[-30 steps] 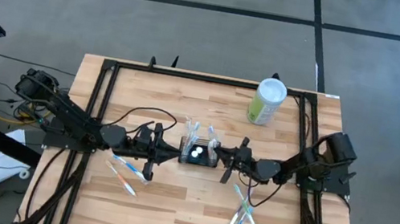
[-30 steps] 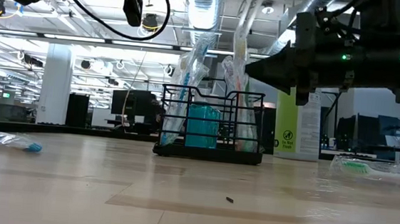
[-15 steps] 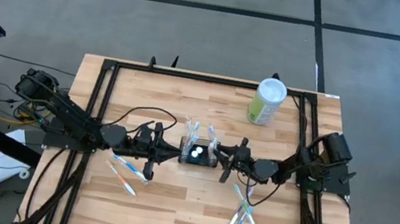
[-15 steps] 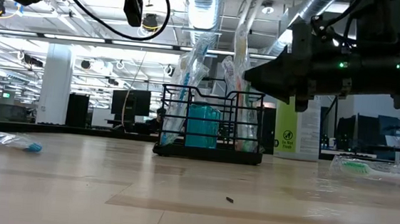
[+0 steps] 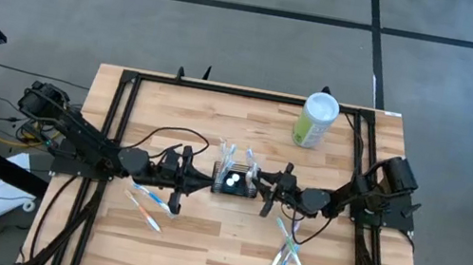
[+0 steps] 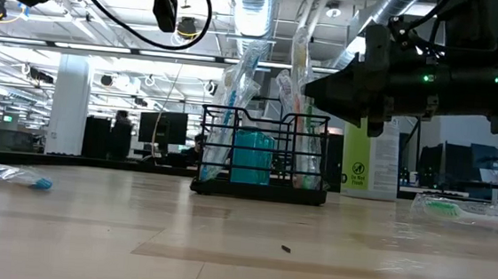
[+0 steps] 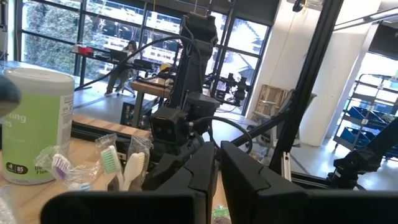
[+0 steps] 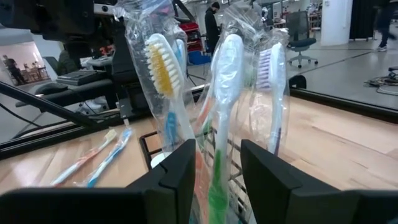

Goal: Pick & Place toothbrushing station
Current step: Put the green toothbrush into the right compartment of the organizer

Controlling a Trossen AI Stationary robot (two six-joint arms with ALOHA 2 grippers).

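The toothbrushing station (image 5: 232,190), a black wire caddy (image 6: 259,187), stands on its base at the table's middle. Several wrapped toothbrushes (image 8: 221,93) and a teal container (image 6: 252,158) stand upright in it. My right gripper (image 5: 261,187) is level at the caddy's right side and open. In the right wrist view its fingers (image 8: 177,180) stand on either side of a wrapped green-and-white toothbrush (image 8: 217,162). My left gripper (image 5: 205,179) is at the caddy's left side, shut (image 7: 219,180), with nothing seen between its fingers. My right gripper comes level from the table's right. Its open fingers flank the upper part of the wrapped toothbrush, which stands upright in the caddy. Whether either finger touches the wrapper, I cannot tell.
A pale-green canister (image 5: 317,120) with a white lid stands at the far right. Loose wrapped toothbrushes lie near the left (image 5: 148,202) and near the right (image 5: 289,252). A black frame (image 5: 119,113) borders the table. People show in the room behind.
My right gripper has sunk a little beside the toothbrushes standing in the caddy. The caddy and its toothbrushes stay where they were.
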